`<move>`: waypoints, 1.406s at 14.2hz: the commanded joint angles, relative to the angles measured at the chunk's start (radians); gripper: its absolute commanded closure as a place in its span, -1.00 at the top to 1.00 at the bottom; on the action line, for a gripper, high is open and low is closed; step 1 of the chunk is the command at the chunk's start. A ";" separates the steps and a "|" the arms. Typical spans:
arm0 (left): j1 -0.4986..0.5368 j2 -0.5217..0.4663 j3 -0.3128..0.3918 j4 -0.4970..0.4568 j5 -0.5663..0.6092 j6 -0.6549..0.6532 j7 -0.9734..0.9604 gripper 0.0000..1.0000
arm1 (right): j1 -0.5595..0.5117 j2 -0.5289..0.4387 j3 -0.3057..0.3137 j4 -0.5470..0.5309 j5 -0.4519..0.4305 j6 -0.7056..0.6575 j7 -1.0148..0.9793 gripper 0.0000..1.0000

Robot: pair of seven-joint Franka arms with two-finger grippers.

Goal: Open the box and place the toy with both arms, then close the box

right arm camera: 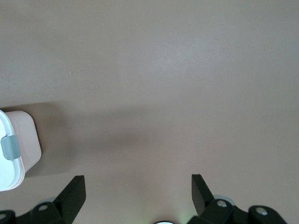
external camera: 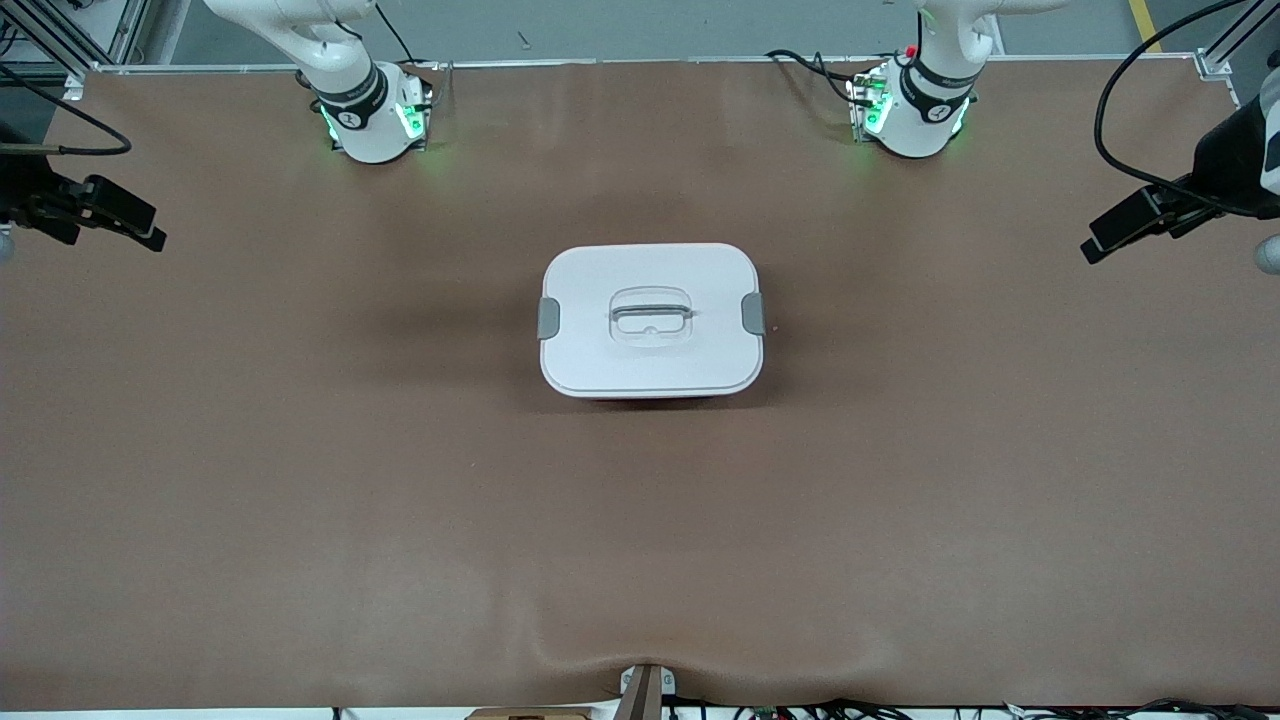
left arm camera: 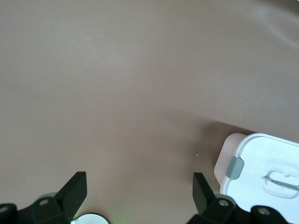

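Both hands wait raised over bare desk (external camera: pixel 300 500) at its two ends: the left hand (left arm camera: pixel 140 193) and the right hand (right arm camera: pixel 138 193) each have their fingers spread wide, grasping nothing. At the desk's middle, between the two arm bases and nearer the front camera than them, sits the box (external camera: pixel 650 320), its white lid (external camera: pixel 600 355) on, a grey clip (external camera: pixel 549 318) at each end.

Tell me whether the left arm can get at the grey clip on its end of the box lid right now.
Probably yes. The left gripper is open and holds nothing, over bare table toward its own end, and nothing lies between it and the grey clip on the white lid.
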 commanded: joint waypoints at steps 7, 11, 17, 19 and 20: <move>-0.016 -0.118 -0.012 -0.151 -0.019 0.005 0.015 1.00 | -0.003 -0.003 0.002 0.012 0.001 -0.016 0.007 1.00; -0.012 -0.205 0.017 -0.251 -0.047 0.038 0.119 1.00 | -0.004 -0.005 0.001 0.013 0.001 -0.021 0.007 1.00; -0.010 -0.178 0.077 -0.232 -0.036 0.056 0.294 1.00 | -0.004 -0.013 0.003 0.010 0.024 -0.079 0.008 1.00; -0.010 -0.171 0.073 -0.234 0.002 0.062 0.284 1.00 | -0.009 -0.014 -0.001 0.006 0.044 -0.088 0.007 1.00; -0.010 -0.170 0.073 -0.234 0.005 0.062 0.276 1.00 | -0.009 -0.016 -0.001 0.006 0.044 -0.087 0.007 1.00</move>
